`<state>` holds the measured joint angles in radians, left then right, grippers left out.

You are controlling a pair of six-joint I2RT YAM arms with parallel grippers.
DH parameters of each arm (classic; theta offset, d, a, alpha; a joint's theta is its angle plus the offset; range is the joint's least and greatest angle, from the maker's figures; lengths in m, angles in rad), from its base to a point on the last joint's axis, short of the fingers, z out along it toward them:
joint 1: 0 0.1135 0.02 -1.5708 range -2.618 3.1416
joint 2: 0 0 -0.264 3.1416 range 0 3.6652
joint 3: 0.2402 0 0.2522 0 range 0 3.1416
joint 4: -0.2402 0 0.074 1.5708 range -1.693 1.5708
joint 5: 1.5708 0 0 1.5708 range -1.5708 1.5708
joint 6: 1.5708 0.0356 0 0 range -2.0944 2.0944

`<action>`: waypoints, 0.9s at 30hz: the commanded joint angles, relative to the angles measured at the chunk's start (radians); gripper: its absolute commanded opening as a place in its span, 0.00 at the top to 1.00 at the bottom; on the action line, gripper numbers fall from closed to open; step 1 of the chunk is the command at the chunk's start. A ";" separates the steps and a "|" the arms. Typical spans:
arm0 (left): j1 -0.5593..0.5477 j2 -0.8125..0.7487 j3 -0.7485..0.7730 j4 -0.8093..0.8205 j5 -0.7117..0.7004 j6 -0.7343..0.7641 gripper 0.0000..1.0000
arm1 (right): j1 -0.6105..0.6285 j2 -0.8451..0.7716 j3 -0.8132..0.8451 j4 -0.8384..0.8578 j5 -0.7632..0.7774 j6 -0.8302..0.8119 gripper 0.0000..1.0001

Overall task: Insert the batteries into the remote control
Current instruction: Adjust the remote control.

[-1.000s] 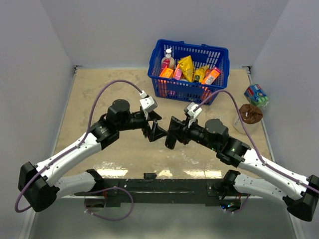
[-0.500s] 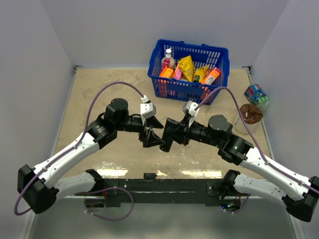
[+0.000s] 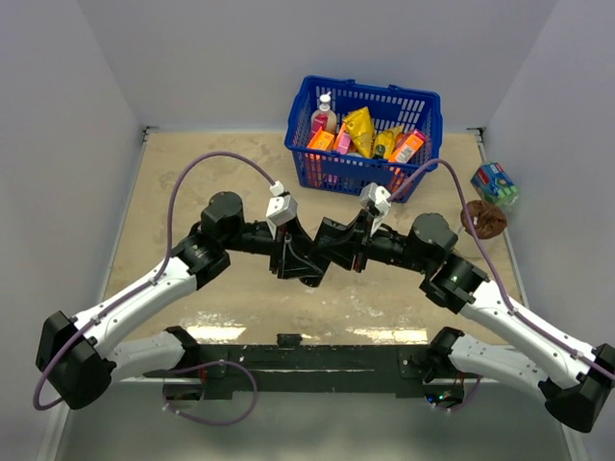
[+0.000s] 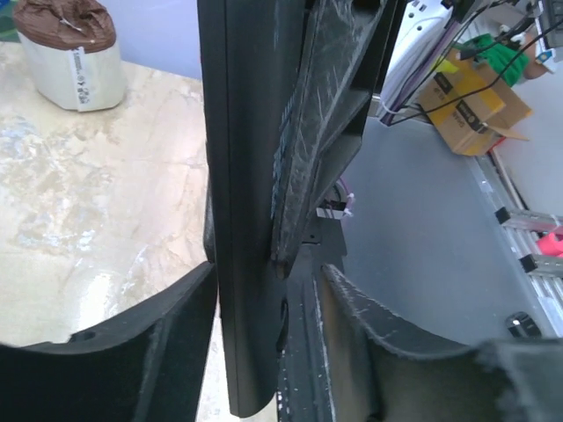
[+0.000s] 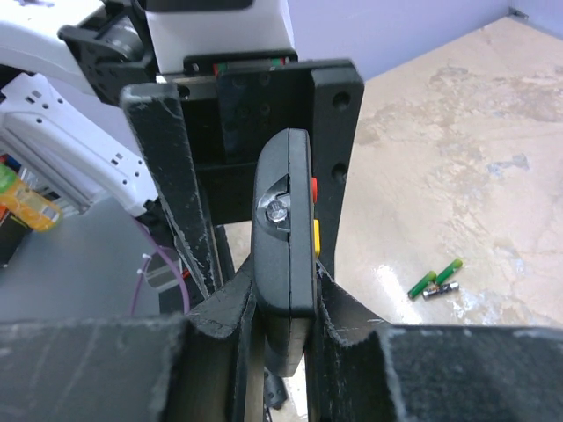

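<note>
My right gripper (image 5: 283,303) is closed on the remote control (image 5: 286,220). Its two fingers press on both flat faces near one end, and the remote stands on its narrow edge, lifted above the table (image 5: 457,158).

My left gripper (image 4: 264,290) comes from the opposite side and is about half open around the same remote. In the left wrist view one of its fingers touches the remote. The other finger stands apart from it, with a part of the right gripper between them. In the right wrist view there is also a clear gap between one left finger and the remote, so this hand does not clamp it.

The batteries (image 5: 435,281), two small green ones and a dark and silver one, lie close together on the table, well apart from both grippers. I cannot tell if they touch each other.

From above, the two grippers meet over the middle of the table, on the near side of the blue basket (image 3: 336,173). A cup (image 4: 66,53) with a brown lid stands near the table's right edge.
</note>
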<state>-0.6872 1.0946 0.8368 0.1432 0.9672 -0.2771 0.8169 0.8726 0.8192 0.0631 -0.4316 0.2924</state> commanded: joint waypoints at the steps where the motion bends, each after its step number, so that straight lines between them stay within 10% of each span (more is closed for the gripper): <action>1: 0.008 0.014 -0.008 0.116 0.059 -0.066 0.49 | -0.036 -0.006 0.011 0.118 -0.079 0.043 1.00; 17: 0.014 0.059 -0.042 0.347 0.057 -0.247 0.62 | -0.047 0.031 0.006 0.127 -0.118 0.031 1.00; 24: 0.015 0.048 -0.062 0.369 0.027 -0.263 0.98 | -0.047 0.036 0.005 0.119 -0.108 0.033 1.00; 27: 0.020 0.025 -0.065 0.274 -0.080 -0.196 1.00 | -0.045 0.026 0.026 0.061 -0.044 -0.005 0.73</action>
<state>-0.6743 1.1530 0.7799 0.4389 0.9855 -0.5129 0.7712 0.9054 0.8185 0.1387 -0.5156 0.3252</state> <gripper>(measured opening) 0.351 0.206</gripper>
